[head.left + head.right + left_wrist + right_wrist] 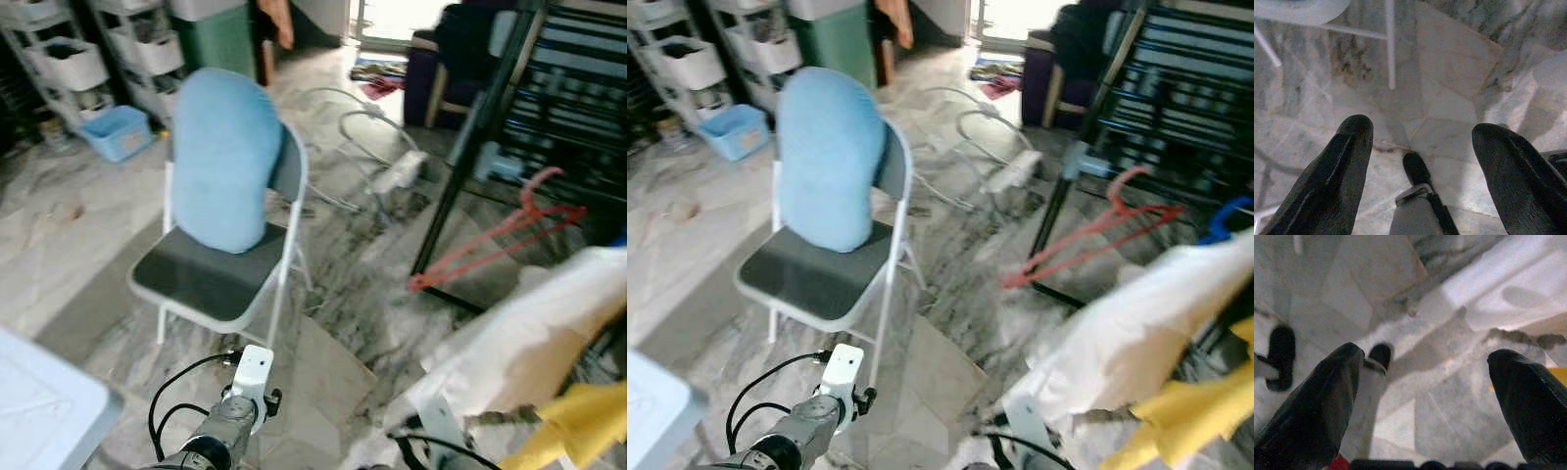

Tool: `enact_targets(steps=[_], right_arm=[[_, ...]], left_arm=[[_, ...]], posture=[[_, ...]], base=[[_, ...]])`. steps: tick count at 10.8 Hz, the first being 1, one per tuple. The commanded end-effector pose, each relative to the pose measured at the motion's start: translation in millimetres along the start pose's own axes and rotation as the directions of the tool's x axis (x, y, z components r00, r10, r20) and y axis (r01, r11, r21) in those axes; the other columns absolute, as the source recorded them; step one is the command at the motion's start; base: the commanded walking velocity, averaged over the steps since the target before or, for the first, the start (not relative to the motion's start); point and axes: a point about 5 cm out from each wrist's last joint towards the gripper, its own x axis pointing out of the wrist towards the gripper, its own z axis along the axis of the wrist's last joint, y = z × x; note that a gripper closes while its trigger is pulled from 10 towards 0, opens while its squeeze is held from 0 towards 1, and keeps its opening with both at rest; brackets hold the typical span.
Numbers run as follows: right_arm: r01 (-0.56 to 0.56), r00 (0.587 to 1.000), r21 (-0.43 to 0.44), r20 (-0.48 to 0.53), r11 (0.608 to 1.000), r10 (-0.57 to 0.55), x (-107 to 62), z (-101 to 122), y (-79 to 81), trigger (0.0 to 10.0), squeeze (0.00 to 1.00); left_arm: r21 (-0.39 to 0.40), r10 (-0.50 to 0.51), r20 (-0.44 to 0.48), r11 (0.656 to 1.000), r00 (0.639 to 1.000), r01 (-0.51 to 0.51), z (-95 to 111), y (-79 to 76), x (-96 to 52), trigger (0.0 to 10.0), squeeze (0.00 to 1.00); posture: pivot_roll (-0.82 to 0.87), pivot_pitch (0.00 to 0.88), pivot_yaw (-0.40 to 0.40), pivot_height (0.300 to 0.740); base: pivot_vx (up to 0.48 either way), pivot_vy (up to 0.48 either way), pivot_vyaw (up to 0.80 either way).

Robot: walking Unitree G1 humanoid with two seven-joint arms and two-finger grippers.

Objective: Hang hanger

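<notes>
Hanger (495, 238) lies well ahead of both grippers, red, leaning by the black rack (470, 157). Left gripper (1418, 147) and right gripper (1422, 382) hang spread wide, holding nothing. Best approach, I'd say: walk closer, then reach right. Its hook points up toward the rack, its long axis slanting down to the floor (333, 294).

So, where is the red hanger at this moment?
In the head views, the red hanger is on the robot's right, against the black rack's slanted leg, beyond the white garment and right of the folding chair.
</notes>
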Motion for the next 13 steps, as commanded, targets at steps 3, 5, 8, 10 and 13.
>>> enact_targets(steps=[3, 5, 8, 10, 13], right_arm=[[-0.011, 0.999, 0.006, -0.034, 1.000, 0.011, -0.5, -5.7, 2.2, 10.0, 0.00], [-0.023, 0.999, 0.012, -0.034, 1.000, 0.024, -0.4, -5.6, 3.9, 10.0, 0.00], [-0.019, 0.999, 0.007, -0.041, 1.000, 0.019, -0.9, -7.3, -0.1, 10.0, 0.00], [0.004, 0.999, 0.014, -0.041, 1.000, -0.004, -1.1, -6.8, -4.9, 10.0, 0.00], [0.006, 0.999, 0.007, -0.051, 1.000, -0.006, -1.3, -8.4, -5.2, 10.0, 0.00]], left_arm=[[0.043, 0.010, -0.029, 0.999, 1.000, -0.008, -3.2, 1.1, -0.1, 10.0, 0.00], [0.066, 0.010, -0.034, 0.998, 0.999, -0.008, -3.4, 1.8, -0.1, 10.0, 0.00], [0.097, -0.002, -0.031, 0.995, 1.000, 0.005, -2.6, 1.7, 0.0, 10.0, 0.00], [0.113, -0.009, -0.029, 0.993, 1.000, 0.013, -1.9, 1.5, 0.0, 10.0, 0.00], [0.133, -0.019, -0.029, 0.991, 0.999, 0.023, -0.9, 1.4, 0.1, 10.0, 0.00]], posture=[[-0.06, 0.030, 0.017, 0.740], [-0.06, 0.033, 0.019, 0.740], [-0.06, 0.033, 0.022, 0.740], [-0.06, 0.033, 0.022, 0.740], [-0.07, 0.037, 0.024, 0.740]], base=[[0.000, 0.000, 0.00], [0.000, 0.000, 0.00], [0.000, 0.000, 0.00], [0.000, 0.000, 0.00], [-0.171, 0.000, 0.00]])
